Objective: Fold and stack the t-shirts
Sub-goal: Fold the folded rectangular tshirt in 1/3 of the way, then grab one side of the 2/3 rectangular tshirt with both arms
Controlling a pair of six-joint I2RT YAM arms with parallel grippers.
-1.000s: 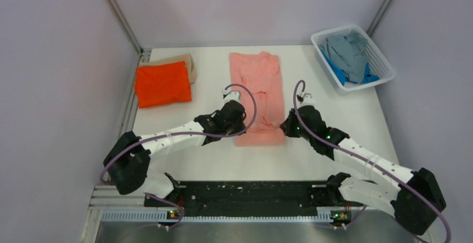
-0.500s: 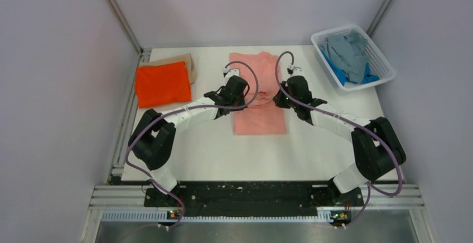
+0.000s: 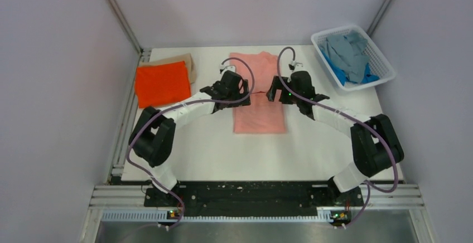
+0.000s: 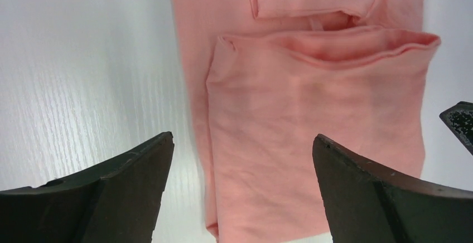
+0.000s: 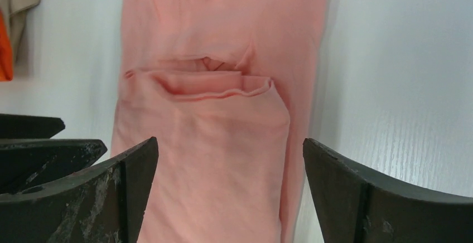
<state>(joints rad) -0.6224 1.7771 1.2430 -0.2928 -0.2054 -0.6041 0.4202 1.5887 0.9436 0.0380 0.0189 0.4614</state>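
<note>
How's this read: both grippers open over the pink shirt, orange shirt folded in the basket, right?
No: the orange shirt lies folded on the table, far left, not in the basket, as the top view shows. The rest holds.

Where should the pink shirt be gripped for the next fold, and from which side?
Probably the near, doubled end of the pink shirt, one corner each: left pincer from the left side, right pincer from the right. That end is a straight, thick fold lying flat; both pincers are open.

half-folded shirt centre | folded stack left | basket right, seemingly two shirts inside
</note>
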